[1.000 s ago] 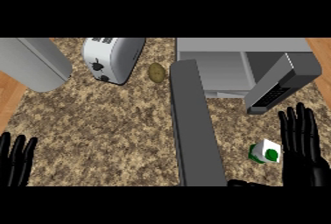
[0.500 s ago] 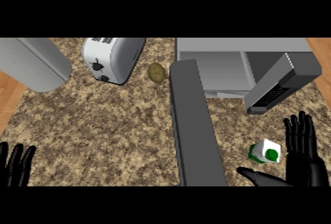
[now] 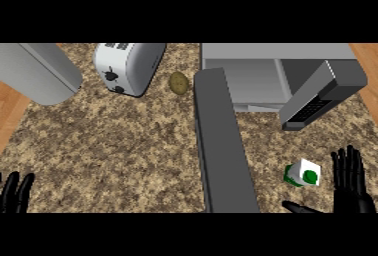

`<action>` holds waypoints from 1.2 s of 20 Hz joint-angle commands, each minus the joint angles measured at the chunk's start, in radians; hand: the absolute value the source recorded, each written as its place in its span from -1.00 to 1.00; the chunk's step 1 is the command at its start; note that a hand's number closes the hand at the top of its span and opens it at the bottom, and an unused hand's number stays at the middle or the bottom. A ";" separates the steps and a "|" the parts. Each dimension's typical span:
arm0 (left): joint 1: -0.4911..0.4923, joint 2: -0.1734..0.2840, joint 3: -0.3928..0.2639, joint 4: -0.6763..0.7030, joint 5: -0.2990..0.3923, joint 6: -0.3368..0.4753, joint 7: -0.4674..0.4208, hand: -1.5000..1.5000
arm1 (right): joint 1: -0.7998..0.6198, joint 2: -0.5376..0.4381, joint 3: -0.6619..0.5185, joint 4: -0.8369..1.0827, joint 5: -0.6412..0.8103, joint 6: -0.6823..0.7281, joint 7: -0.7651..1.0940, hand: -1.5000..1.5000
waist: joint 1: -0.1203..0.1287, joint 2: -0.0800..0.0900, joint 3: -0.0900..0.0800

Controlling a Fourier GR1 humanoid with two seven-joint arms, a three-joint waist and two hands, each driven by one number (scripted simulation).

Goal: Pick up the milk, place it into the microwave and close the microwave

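White and green, the milk (image 3: 302, 173) lies on the speckled bench (image 3: 111, 145), between the microwave (image 3: 273, 75) door (image 3: 224, 150), which stands open, and the right hand (image 3: 348, 185). That hand is open, fingers straight, just beside the milk. The left hand (image 3: 15, 192) rests open at the lower left corner.

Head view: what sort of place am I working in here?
Most likely a kitchen counter: a speckled stone top carrying a toaster, an open microwave and a small milk carton.
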 commanded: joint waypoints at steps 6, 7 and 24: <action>0.027 0.005 0.005 -0.040 0.010 -0.019 0.007 -1.00 | -0.112 -0.023 -0.044 0.295 0.035 0.049 -0.185 -1.00 | 0.004 0.000 0.000; -0.026 0.031 0.079 0.030 0.068 -0.041 -0.006 -1.00 | -0.125 -0.027 -0.049 0.348 0.047 0.052 -0.224 -1.00 | 0.003 0.001 0.000; 0.038 -0.014 0.004 -0.021 0.001 -0.022 -0.020 -1.00 | -0.281 -0.073 -0.177 0.698 0.085 -0.082 -0.363 -1.00 | 0.005 0.001 0.000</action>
